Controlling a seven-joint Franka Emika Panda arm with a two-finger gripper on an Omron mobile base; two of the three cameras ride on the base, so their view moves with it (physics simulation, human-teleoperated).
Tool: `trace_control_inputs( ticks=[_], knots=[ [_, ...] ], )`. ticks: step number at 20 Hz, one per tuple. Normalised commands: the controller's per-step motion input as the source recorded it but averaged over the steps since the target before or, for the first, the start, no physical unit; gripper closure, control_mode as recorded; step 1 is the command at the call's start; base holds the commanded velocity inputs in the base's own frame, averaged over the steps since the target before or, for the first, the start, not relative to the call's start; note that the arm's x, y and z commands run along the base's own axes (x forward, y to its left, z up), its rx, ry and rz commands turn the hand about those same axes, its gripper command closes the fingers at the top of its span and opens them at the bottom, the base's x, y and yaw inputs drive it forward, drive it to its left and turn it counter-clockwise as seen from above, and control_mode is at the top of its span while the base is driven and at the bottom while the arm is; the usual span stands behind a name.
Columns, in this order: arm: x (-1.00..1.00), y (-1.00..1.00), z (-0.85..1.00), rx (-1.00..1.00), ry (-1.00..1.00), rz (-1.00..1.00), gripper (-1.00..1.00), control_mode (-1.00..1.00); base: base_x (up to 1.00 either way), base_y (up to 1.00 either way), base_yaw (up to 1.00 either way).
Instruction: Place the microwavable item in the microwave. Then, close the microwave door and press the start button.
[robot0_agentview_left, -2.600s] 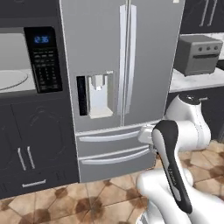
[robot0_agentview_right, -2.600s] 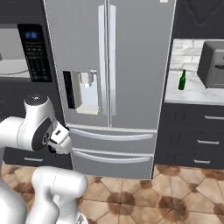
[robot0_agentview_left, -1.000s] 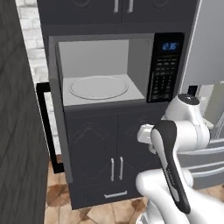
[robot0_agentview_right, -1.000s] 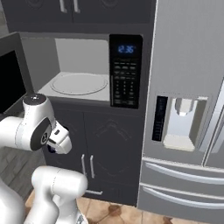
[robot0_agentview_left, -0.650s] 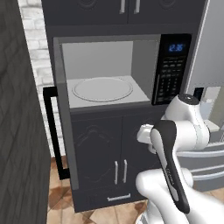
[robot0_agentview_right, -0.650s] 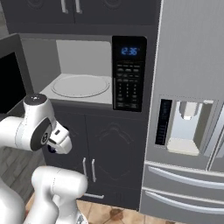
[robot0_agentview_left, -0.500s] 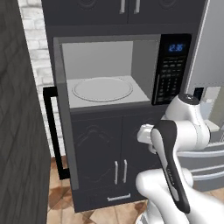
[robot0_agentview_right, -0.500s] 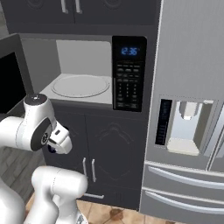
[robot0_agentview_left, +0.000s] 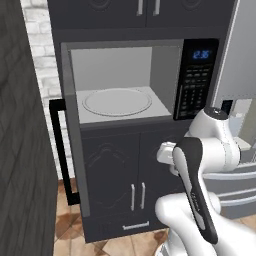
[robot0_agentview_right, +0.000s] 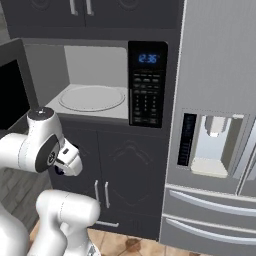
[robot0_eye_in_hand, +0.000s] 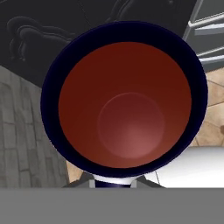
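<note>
The microwavable item, a mug (robot0_eye_in_hand: 124, 109) with a dark blue rim and dark red inside, sits close in front of the hand camera, mouth toward it. It hides my fingers, and my gripper is shut on it. The microwave (robot0_agentview_left: 199, 75) stands straight ahead, built in above dark cabinets. Its cavity is open, with a bare glass turntable (robot0_agentview_left: 116, 101) inside and a lit blue display on the keypad (robot0_agentview_right: 147, 85). The microwave door (robot0_agentview_left: 70, 150) is swung out to the left, its black bar handle (robot0_agentview_left: 56, 150) facing left. My folded arm (robot0_agentview_left: 200, 165) hangs low, in front of the lower cabinets.
A steel fridge with a water dispenser (robot0_agentview_right: 215, 145) stands right of the microwave. Dark cabinet doors (robot0_agentview_left: 135, 170) are below the microwave. A dark panel (robot0_agentview_left: 20, 150) closes off the left side, with white brick wall (robot0_agentview_left: 42, 60) behind the open door.
The base has driven left: the views slid from the fridge to the open microwave, then held still over the last half second. The arm's pose has not changed.
</note>
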Motion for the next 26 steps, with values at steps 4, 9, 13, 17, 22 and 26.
trace_control_inputs(
  ticks=[4, 9, 13, 17, 22, 26],
  knots=[
    [0.00, 0.00, 0.09, 0.00, 0.00, 0.00, 1.00, -1.00, 0.00, 0.00, 0.00],
    [0.20, 0.09, 0.68, -0.14, -0.29, 0.01, 1.00, -1.00, 0.00, 0.00, 0.00],
    [0.59, 0.15, 0.48, -0.12, -0.13, 0.04, 1.00, -1.00, 0.00, 0.00, 0.00],
    [0.67, 0.15, 0.36, -0.12, -0.01, 0.08, 1.00, -1.00, 0.00, 0.00, 0.00],
    [0.85, 0.08, 0.39, -0.05, 0.00, 0.14, 1.00, -1.00, 0.00, 0.00, 0.00],
    [0.90, 0.00, 0.29, -0.01, 0.00, 0.12, 1.00, -1.00, 0.00, 0.00, 0.00]
  ],
)
